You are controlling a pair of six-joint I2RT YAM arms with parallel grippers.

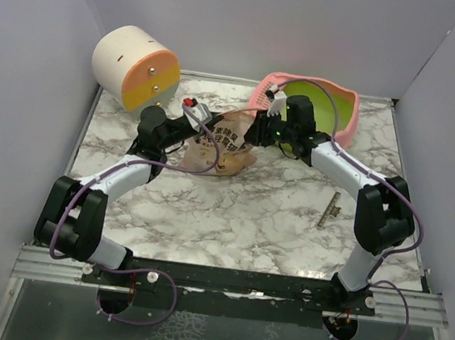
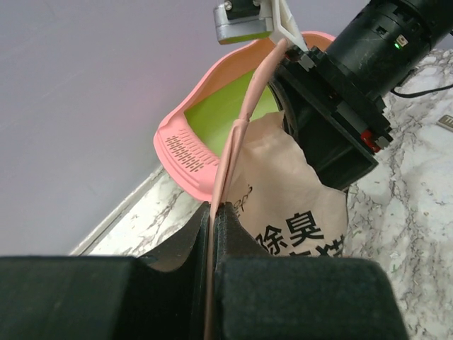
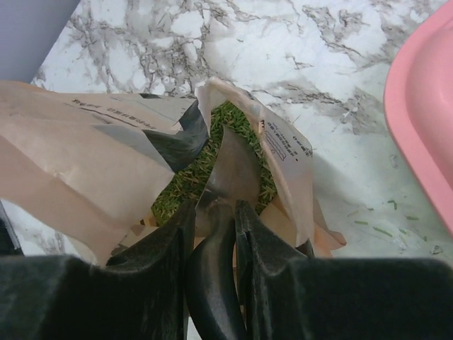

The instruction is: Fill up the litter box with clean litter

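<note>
The litter box [image 1: 346,112], with a pink slotted rim and a lime-green basin, stands at the back right, tilted up towards the wall. It also shows in the left wrist view [image 2: 202,124] and as a pink rim in the right wrist view [image 3: 425,106]. The beige bag [image 1: 222,148] lies open in front of it. My left gripper [image 2: 213,209] is shut on the bag's thin top edge [image 2: 230,152]. My right gripper [image 3: 216,205] is shut on the scoop's black handle. The metal scoop blade [image 3: 233,166] is down in the green litter [image 3: 185,177] inside the bag.
A cream-and-orange cylinder [image 1: 136,66] lies at the back left. A small metal strip [image 1: 329,210] lies on the marble table right of centre. A few stray granules [image 3: 382,228] lie on the table beside the box's rim. Walls close in on three sides.
</note>
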